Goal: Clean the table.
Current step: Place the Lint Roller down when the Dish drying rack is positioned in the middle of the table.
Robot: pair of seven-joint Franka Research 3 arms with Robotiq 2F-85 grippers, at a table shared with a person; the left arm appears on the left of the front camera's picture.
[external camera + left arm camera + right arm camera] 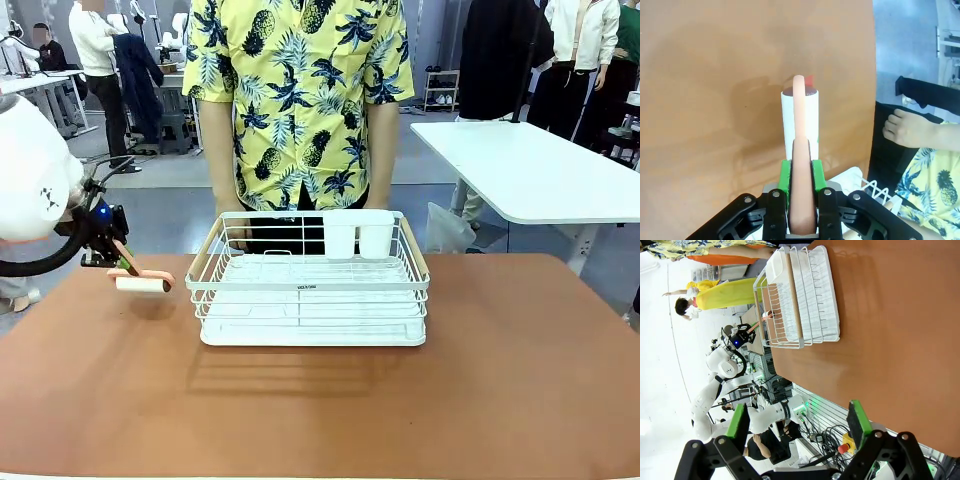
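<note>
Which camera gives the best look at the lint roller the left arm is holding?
The left wrist view: the lint roller sits centred, its handle clamped in the left claw. The front view shows it small beside the dish rack; the right wrist view shows a distant sliver.

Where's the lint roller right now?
The lint roller is clamped in the left gripper over the table's left side, just left of the white dish rack.

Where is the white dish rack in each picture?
Front view: the white dish rack sits mid-table, in front of the person.
Left wrist view: just a bit of its wire at the lower right, beside the left gripper shut on the lint roller.
Right wrist view: top centre, turned sideways.
Shared landmark: the reddish-brown table.
</note>
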